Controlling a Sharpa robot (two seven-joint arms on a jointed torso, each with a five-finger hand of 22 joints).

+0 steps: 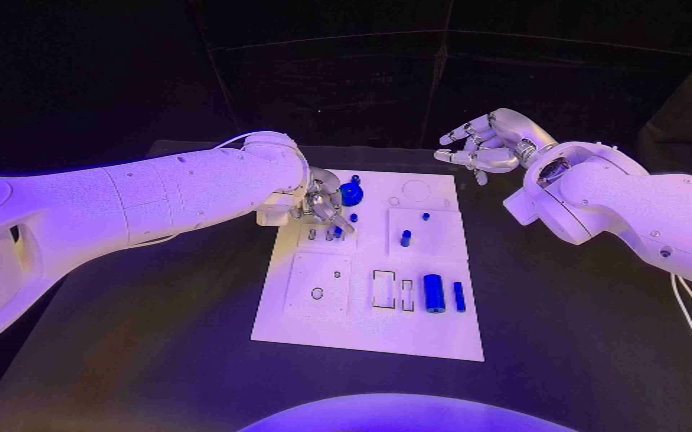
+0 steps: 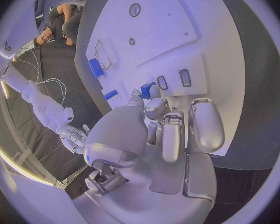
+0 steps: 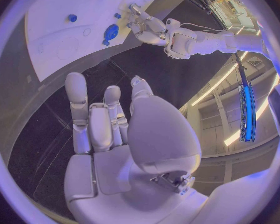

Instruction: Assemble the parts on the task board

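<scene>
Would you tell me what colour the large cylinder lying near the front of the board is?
Blue; the cylinder shows best in the head view.

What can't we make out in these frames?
- Head view: whether the left hand grips a small blue part; its fingers cover the spot on the white task board.
- Left wrist view: the blue piece is half hidden behind the fingertips.
</scene>
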